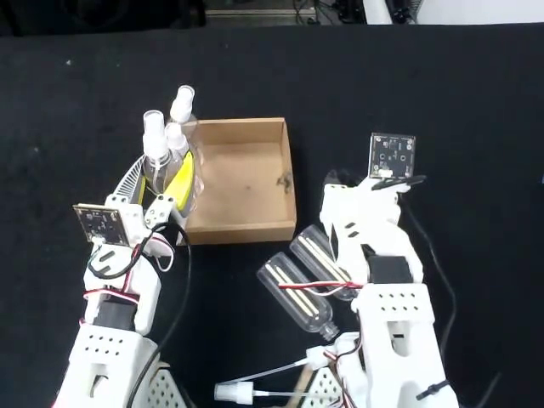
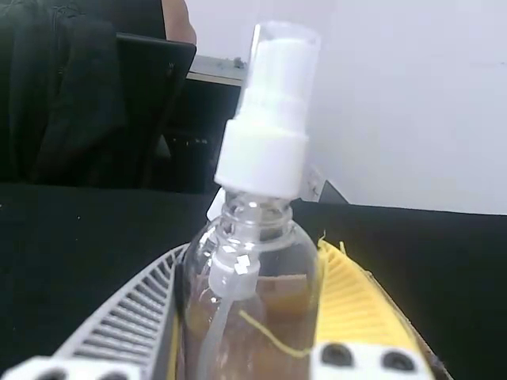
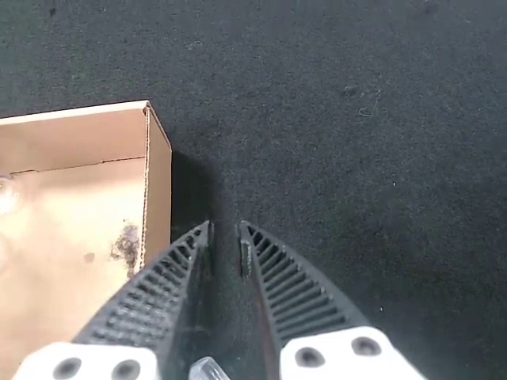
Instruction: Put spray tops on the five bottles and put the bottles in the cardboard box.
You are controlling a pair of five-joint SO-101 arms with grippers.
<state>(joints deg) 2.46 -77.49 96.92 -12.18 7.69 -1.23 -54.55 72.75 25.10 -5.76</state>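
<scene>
Left gripper point(image 1: 166, 163) clamps an upright clear bottle point(image 2: 253, 277) with white spray top point(image 2: 265, 134), just beside the left wall of the cardboard box point(image 1: 242, 229). Right gripper point(image 3: 224, 231): jaws narrow, empty, over black table point(image 3: 380, 119) beside the box's right wall. Two uncapped bottles point(image 1: 297, 293) lie near the right arm point(image 1: 395, 323).

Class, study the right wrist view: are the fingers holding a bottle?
No: between the right fingers there is only the black table, with the cardboard box nearby.
</scene>
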